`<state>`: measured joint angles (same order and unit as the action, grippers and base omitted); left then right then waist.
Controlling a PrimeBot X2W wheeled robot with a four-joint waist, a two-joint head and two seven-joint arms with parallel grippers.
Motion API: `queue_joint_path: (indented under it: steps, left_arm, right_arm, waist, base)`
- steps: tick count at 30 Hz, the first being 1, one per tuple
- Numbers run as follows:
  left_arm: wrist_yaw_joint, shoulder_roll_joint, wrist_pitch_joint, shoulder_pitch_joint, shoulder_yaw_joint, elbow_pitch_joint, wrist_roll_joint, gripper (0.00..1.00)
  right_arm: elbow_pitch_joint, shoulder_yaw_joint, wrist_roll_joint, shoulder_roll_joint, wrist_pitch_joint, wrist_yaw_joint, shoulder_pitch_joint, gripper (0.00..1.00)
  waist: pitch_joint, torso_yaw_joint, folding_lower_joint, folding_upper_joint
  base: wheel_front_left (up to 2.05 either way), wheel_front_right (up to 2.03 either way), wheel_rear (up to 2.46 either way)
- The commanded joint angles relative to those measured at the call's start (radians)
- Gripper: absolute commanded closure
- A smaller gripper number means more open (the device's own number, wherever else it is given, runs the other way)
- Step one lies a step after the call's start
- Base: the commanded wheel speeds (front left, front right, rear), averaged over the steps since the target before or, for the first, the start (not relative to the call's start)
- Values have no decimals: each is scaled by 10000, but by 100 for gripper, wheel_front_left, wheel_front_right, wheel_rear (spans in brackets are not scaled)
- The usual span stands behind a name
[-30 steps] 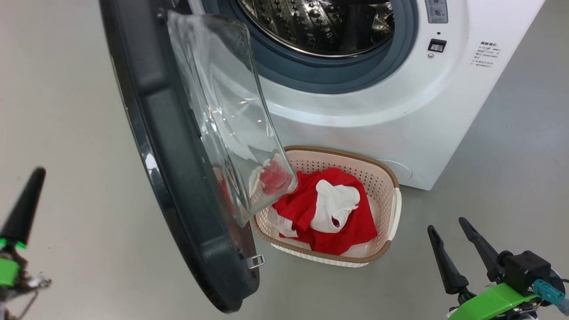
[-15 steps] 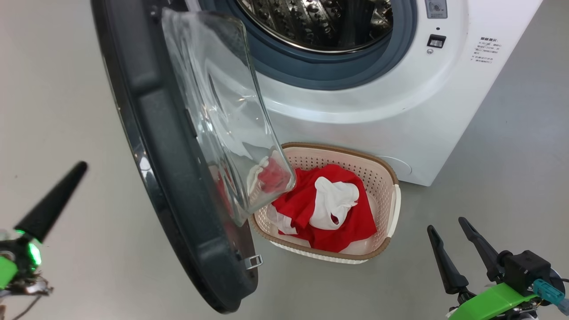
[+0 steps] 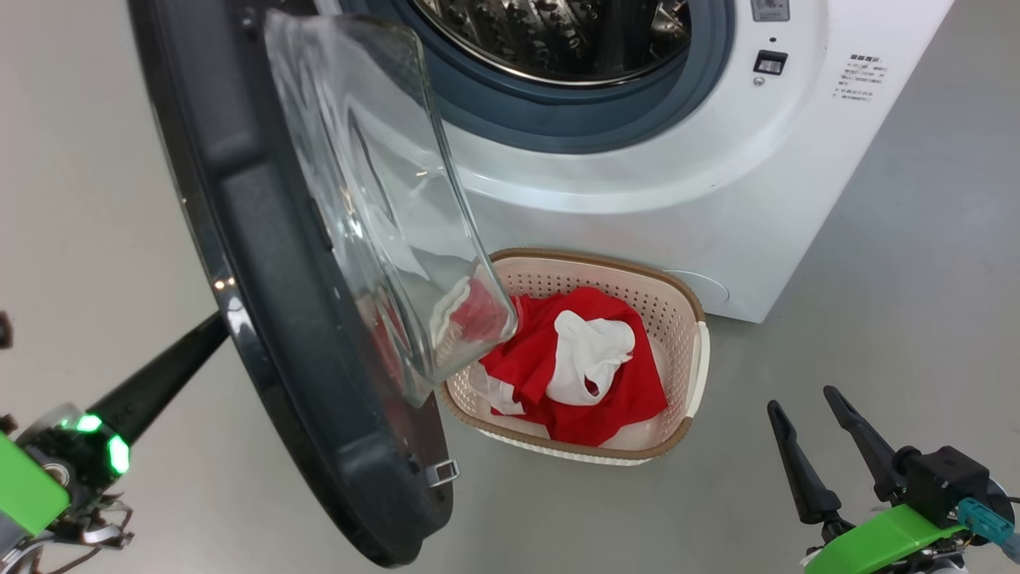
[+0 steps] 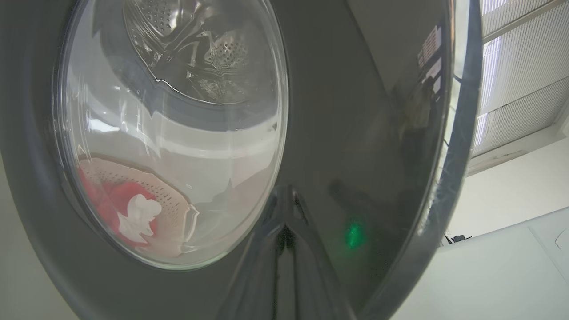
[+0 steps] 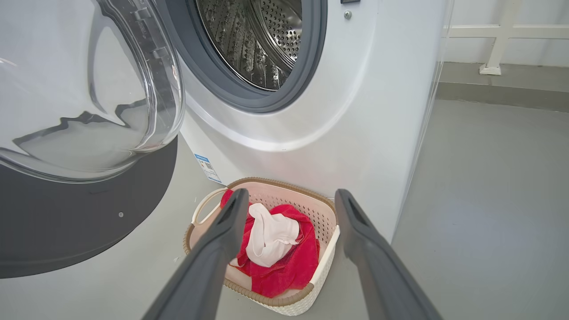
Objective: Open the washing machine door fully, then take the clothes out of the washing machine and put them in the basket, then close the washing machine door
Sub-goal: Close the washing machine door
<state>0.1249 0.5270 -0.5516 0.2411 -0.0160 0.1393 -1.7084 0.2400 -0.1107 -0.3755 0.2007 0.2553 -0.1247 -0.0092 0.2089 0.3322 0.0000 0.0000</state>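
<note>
Down at the lower left of the head view, the left gripper (image 3: 213, 328) has its two long dark fingers pressed together with nothing between them, and their tip reaches the outer edge of the large round washing machine door with its wide glossy black rim and bulging clear glass bowl (image 3: 263, 263). Seen from the left wrist, the left gripper (image 4: 284, 240) meets its own reflection on the door's shiny outer face (image 4: 355, 111), just beside the glass window, so it appears to touch there. That door stands swung out from the big white boxy front-loading washing machine (image 3: 653, 207), leaving the grey rubber gasket (image 3: 574, 119) and the perforated steel drum (image 3: 558, 40) exposed. On the grey floor (image 3: 916, 279), right against the machine's front below the opening, sits the small cream-white perforated plastic basket with a brown woven-look rim (image 3: 693, 375). Bright red clothes with a crumpled white piece on top (image 3: 606, 399) lie inside it. At the lower right, the right gripper (image 3: 803, 402) hangs well apart from the basket, jaws spread wide and empty. From the right wrist, the right gripper (image 5: 291, 195) frames the basket (image 5: 284, 302) and its clothes (image 5: 284, 266) between the two fingers.
</note>
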Motion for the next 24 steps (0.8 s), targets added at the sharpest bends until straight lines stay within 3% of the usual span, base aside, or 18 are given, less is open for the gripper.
queue_joint_path:
  steps: [1,24]
  left_arm:
    - [57,347,-82,540,-499,287,-9,100]
    - [57,-979,-1222,2046,-188,513,695,100]
  right_arm:
    - [-249,-184,-13,148,65,-60,-292,0]
    - [-260,-74,-20,-21,65,-60,-634,0]
  waist:
    - [22,-27,0,0]
    - [288,-545,0,0]
  base:
    - [0,0,0]
    - [0,0,0]
